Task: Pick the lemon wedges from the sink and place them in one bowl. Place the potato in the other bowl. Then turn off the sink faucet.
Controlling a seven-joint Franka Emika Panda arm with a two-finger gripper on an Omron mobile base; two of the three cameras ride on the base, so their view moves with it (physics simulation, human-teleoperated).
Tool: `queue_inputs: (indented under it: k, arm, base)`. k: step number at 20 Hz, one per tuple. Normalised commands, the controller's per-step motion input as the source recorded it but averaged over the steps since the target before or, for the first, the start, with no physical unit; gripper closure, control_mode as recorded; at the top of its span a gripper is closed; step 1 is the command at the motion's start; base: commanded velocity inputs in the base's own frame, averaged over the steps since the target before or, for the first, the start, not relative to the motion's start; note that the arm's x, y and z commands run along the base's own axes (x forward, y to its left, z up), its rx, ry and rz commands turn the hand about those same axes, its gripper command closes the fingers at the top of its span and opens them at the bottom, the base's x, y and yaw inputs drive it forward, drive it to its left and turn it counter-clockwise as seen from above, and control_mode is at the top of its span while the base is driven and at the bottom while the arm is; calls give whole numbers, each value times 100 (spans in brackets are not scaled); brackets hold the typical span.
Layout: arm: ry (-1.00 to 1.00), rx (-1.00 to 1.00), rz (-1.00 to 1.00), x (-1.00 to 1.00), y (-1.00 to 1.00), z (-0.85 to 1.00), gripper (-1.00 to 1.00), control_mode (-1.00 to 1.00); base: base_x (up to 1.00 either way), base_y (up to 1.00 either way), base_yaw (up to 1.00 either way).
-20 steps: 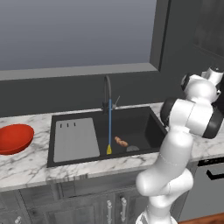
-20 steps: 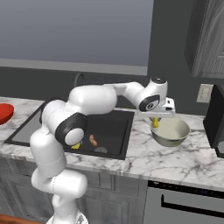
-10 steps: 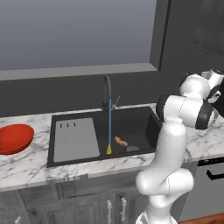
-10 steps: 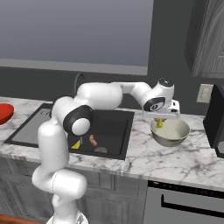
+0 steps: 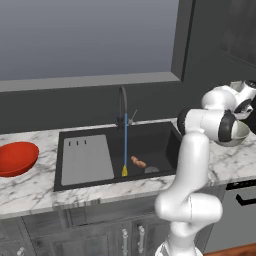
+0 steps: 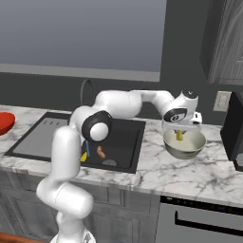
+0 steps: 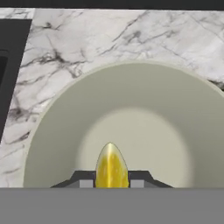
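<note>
My gripper (image 6: pixel 179 132) hangs over the grey-beige bowl (image 6: pixel 185 146), shut on a yellow lemon wedge (image 6: pixel 179 136). In the hand view the wedge (image 7: pixel 111 168) stands between my dark fingertips (image 7: pixel 86 180), right above the bowl's bare bottom (image 7: pixel 144 127). A second lemon wedge (image 5: pixel 124 171) lies in the black sink (image 5: pixel 80 161) next to the orange-brown potato (image 5: pixel 138 162). Both also show from the right: wedge (image 6: pixel 84 156), potato (image 6: pixel 101 152). The red bowl (image 5: pixel 17 159) sits on the counter left of the sink. The faucet (image 5: pixel 123 107) pours a thin blue stream.
A dark appliance (image 6: pixel 234 137) stands on the counter just right of the grey-beige bowl, beside a wall outlet (image 6: pixel 221 100). The sink's grey drainboard panel (image 5: pixel 85 160) lies on its left half. Marble counter (image 6: pixel 199 173) runs in front of the bowl.
The arm has swung right, carrying the lemon wedge from the bowl's near-left rim to above its middle. The things in the sink have not moved.
</note>
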Motion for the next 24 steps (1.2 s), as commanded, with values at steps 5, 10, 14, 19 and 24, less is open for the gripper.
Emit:
queue_inputs:
  k: [5, 10, 14, 19, 24]
  arm:
    - [0, 0, 0, 20, -6, -43, 100, -100]
    - [0, 0, 0, 28, -1, -27, 100, -100]
    - [0, 0, 0, 31, -12, -21, 100, -100]
    - [0, 0, 0, 24, -19, -22, 100, -100]
    - [0, 0, 0, 22, -19, -23, 100, -100]
  base:
    - [0, 0, 0]
    - [0, 0, 0]
    - [0, 0, 0]
    - [0, 0, 0]
    - [0, 0, 0]
